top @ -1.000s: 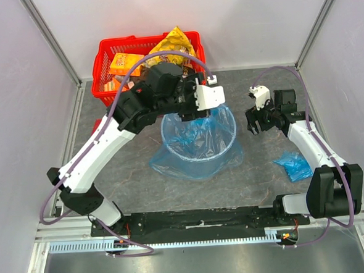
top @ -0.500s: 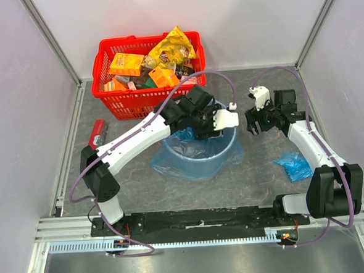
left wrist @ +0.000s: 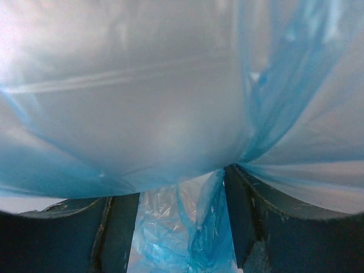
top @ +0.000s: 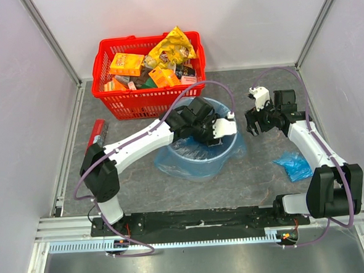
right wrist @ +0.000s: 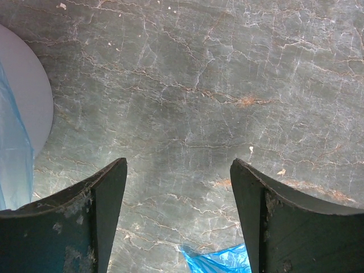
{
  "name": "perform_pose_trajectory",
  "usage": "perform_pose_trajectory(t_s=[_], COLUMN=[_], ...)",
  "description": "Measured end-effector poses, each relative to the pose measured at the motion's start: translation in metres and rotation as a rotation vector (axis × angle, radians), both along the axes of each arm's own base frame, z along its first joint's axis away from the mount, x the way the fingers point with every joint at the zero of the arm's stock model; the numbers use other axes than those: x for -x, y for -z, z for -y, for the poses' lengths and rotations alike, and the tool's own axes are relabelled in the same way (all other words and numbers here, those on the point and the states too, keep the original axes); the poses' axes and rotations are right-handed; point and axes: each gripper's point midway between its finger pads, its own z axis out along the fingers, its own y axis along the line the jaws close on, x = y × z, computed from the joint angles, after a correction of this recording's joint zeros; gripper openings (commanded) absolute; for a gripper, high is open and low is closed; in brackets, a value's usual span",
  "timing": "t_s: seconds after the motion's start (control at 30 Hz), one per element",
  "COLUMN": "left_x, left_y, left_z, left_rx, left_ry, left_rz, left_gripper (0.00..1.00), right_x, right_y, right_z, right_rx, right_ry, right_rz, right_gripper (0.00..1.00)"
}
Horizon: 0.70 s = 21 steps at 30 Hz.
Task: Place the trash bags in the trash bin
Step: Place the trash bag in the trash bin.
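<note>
Bag [top: 169, 166] drapes the bin [top: 237, 144] at frame centre; left gripper [top: 221, 133] dips inside, jaws parted round loose film, likely tucking it. Right gripper [top: 253, 121], centre-right, gapes empty.

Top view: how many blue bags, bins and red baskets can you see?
Trash bin: 1
Blue trash bags: 2
Red basket: 1
Total: 4

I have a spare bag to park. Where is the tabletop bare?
Bare grey marble tabletop lies between the round grey bag-lined bin and the crumpled blue plastic bag. Crowded around the red mesh basket and left gripper.
</note>
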Motion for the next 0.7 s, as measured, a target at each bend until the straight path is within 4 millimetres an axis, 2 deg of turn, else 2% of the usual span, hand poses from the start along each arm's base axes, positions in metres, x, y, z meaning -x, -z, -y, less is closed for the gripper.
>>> perform_pose_trajectory(t_s=[0.43,0.57,0.7], left_x=[0.013,0.015,0.015], left_y=[0.033,0.029,0.014], left_z=[-0.009,-0.010,-0.010], left_rx=[-0.030,-0.020,0.008], left_ry=[-0.002,-0.004,-0.007], left_rz=[-0.065,-0.064,-0.046], left_gripper=[0.69,0.71,0.72], right_x=[0.000,0.001,0.002], right_y=[0.001,0.004,0.006], right_z=[-0.001,0.000,-0.001], right_rx=[-0.002,0.000,0.000], right_ry=[-0.003,-0.005,-0.005], right_rz=[-0.005,-0.015,-0.023], right_gripper=[0.81,0.81,0.82])
